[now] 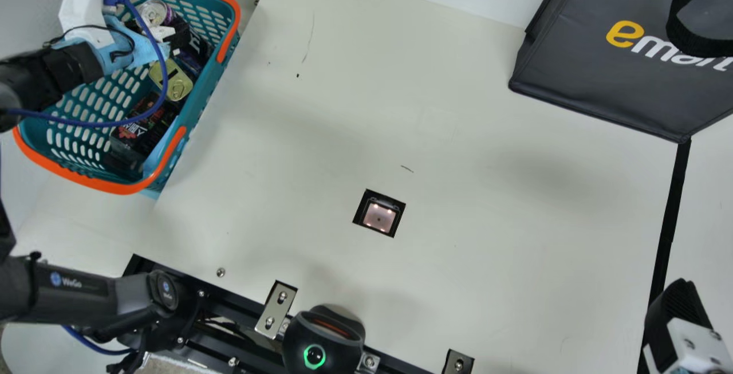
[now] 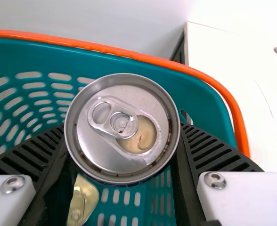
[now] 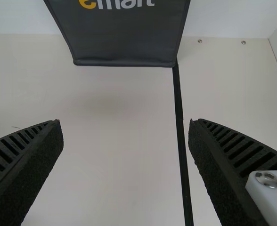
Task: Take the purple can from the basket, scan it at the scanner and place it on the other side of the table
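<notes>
In the main view, my left gripper [image 1: 164, 34] is down inside the teal basket [image 1: 223, 56], at the purple can [image 1: 156, 13]. The left wrist view has the can's silver top [image 2: 122, 129] filling the gap of my left gripper [image 2: 121, 131], a ribbed finger against either side; the can's body is mostly hidden below its rim. The scanner window [image 1: 379, 217] is set in the table, lit. At the main view's lower right is my right gripper [image 1: 680, 311]; in its wrist view the right gripper [image 3: 125, 125] stands open, holding nothing.
A gold tin [image 1: 172, 80] and dark packages [image 1: 140, 133] share the basket, whose orange rim [image 1: 235, 13] stands beside the table's left edge. A dark grey bag [image 1: 601, 76] is at the back right; a black strip [image 1: 670, 219] runs forward from it. A black device [image 1: 323, 339] sits at the front edge.
</notes>
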Motion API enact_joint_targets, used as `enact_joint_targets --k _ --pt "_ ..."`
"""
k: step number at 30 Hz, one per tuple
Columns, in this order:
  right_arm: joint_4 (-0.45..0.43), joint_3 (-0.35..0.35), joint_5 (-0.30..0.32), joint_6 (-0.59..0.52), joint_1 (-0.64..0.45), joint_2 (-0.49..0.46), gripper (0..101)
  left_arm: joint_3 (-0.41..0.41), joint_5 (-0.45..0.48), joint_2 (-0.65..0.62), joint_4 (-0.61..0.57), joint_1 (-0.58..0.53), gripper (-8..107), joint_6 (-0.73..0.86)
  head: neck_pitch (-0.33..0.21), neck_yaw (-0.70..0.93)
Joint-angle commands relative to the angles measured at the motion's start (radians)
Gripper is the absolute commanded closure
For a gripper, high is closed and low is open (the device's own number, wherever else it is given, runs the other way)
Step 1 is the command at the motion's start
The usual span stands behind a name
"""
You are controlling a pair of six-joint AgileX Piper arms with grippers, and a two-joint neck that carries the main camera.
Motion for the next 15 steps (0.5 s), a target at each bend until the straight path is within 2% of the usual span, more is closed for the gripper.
enact_joint_targets --k 1,10,15 --pt "0.0 0.0 0.0 0.0 0.0 0.0 6 0.019 -0.093 -0.078 0.051 -0.015 107 -0.157 -0.029 0.002" --pt "0.0 0.0 0.0 0.0 0.0 0.0 6 0.09 -0.293 -0.232 0.35 -0.082 107 -0.603 -0.029 0.002" --pt "0.0 0.0 0.001 0.0 0.0 0.0 6 0.122 -0.347 -0.289 0.542 -0.079 107 -0.827 -0.029 0.002"
